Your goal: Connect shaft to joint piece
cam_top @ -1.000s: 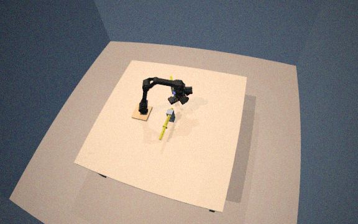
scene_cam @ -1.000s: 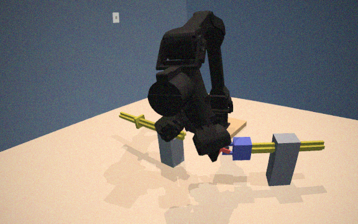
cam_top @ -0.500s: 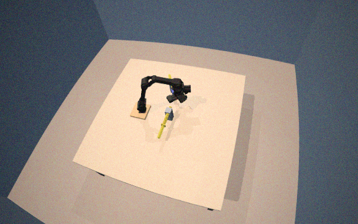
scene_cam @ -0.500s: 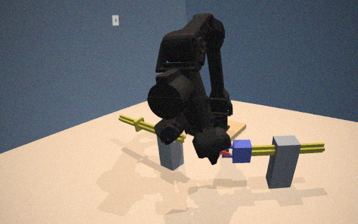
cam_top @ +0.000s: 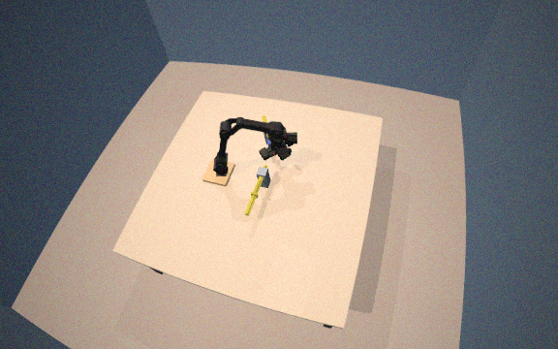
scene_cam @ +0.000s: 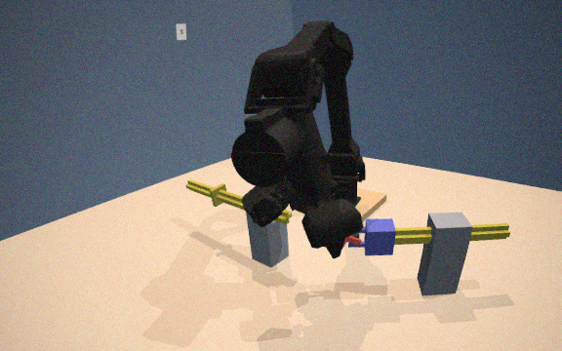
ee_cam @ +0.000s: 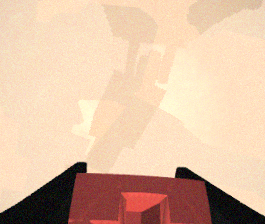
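Your gripper (scene_cam: 340, 242) is clamped on the red joint piece (ee_cam: 141, 219) (filling the wrist view at 6 o'clock), blue hub (scene_cam: 380, 236) at its 3 o'clock.

A pale beige square worktop (cam_top: 308, 252) spreads beneath the jaws, on a grey floor (cam_top: 419, 218). Behind them, dark blue walls (scene_cam: 66, 107) carry a small white wall plate (scene_cam: 180, 31).
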Controlling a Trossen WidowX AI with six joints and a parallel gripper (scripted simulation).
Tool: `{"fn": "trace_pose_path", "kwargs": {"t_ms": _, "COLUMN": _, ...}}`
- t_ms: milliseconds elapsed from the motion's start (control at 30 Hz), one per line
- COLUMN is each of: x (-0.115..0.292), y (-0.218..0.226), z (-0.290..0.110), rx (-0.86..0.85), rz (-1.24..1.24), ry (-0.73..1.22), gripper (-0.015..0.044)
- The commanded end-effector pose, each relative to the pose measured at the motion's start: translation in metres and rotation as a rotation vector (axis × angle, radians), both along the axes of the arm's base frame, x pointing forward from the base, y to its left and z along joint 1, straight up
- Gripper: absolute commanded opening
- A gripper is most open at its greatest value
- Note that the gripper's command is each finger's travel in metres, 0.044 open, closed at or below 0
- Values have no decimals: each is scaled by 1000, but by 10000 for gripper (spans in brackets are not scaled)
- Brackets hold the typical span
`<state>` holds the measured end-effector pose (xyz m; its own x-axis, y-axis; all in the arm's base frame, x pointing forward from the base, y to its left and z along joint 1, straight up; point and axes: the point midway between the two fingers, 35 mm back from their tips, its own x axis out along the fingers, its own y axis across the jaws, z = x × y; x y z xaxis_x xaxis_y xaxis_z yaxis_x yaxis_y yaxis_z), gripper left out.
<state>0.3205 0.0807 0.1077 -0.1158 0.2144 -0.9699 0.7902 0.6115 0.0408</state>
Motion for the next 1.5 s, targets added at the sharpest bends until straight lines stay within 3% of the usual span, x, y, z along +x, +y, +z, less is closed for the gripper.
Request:
{"fn": "trace_pose_path", "kwargs": {"t_ms": 0, "x": 0, "y": 0, "z": 0, "rx": 0, "rz": -3, "ry": 1, "gripper": 0}}
{"fn": "trace_pose_path", "kwargs": {"t_ms": 1000, "x": 0, "y": 0, "z": 0, "rx": 0, "rz": 0, "ry": 0, "gripper": 0}}
{"fn": "trace_pose_path", "kwargs": {"t_ms": 1167, "x": 0, "y": 0, "z": 0, "rx": 0, "rz": 0, "ry": 0, "gripper": 131}}
{"fn": "trace_pose_path", "kwargs": {"t_ms": 1267, "x": 0, "y": 0, "z": 0, "rx": 0, "rz": 0, "ry": 0, "gripper": 147}}
{"fn": "trace_pose_path", "kwargs": {"t_ms": 1467, "x": 0, "y": 0, "z": 0, "rx": 0, "rz": 0, "ry": 0, "gripper": 304}}
